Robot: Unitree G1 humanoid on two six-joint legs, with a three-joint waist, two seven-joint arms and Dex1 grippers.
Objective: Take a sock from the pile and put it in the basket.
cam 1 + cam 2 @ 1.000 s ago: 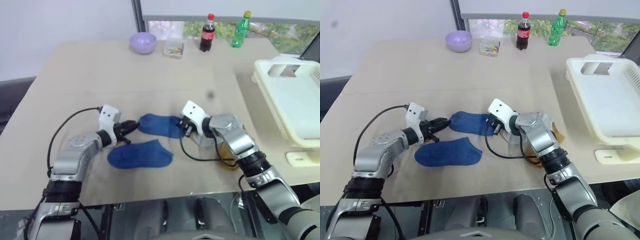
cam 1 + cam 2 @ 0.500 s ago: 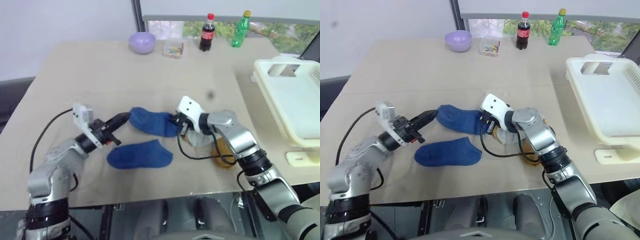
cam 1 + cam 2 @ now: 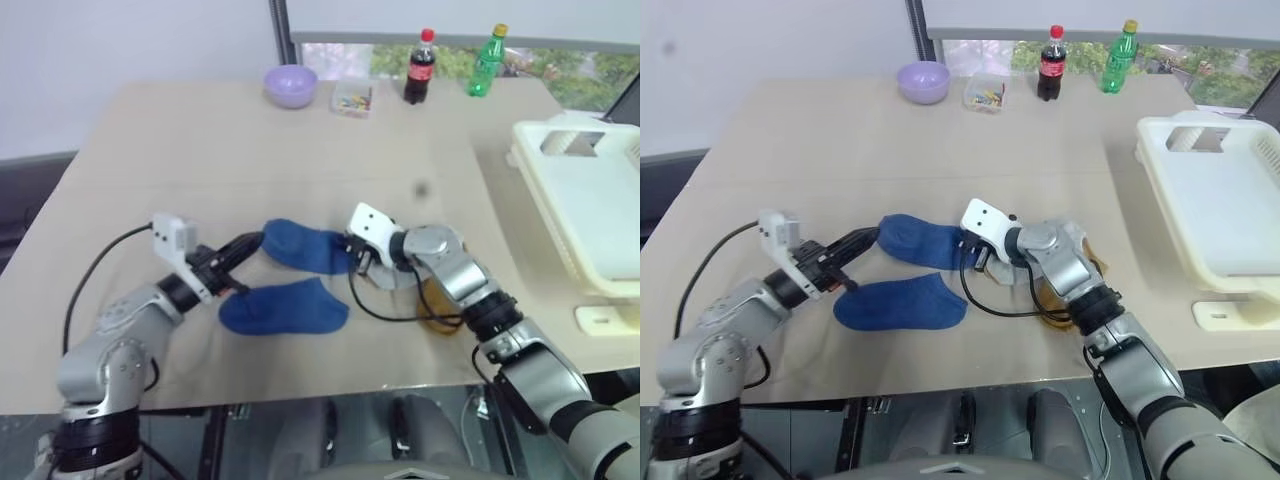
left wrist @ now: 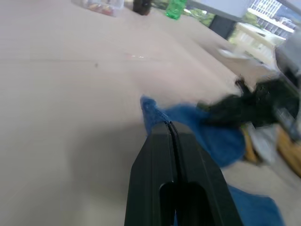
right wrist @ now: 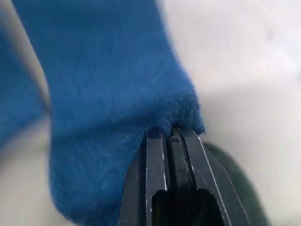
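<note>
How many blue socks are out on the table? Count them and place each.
2. One blue sock is stretched between the left gripper and the right gripper, each pinching an end. The other lies flat just nearer the robot. More could hide under the pile.

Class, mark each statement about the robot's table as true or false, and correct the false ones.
1. Both pincers are shut on the same blue sock. True: the left pincer grips one end, the right pincer the other.
2. A blue sock lies in the basket. False: both are on the table.
3. The second blue sock lies flat, ungripped. True.
4. The purple bowl stands beside the basket. False: it stands at the table's far edge.
</note>
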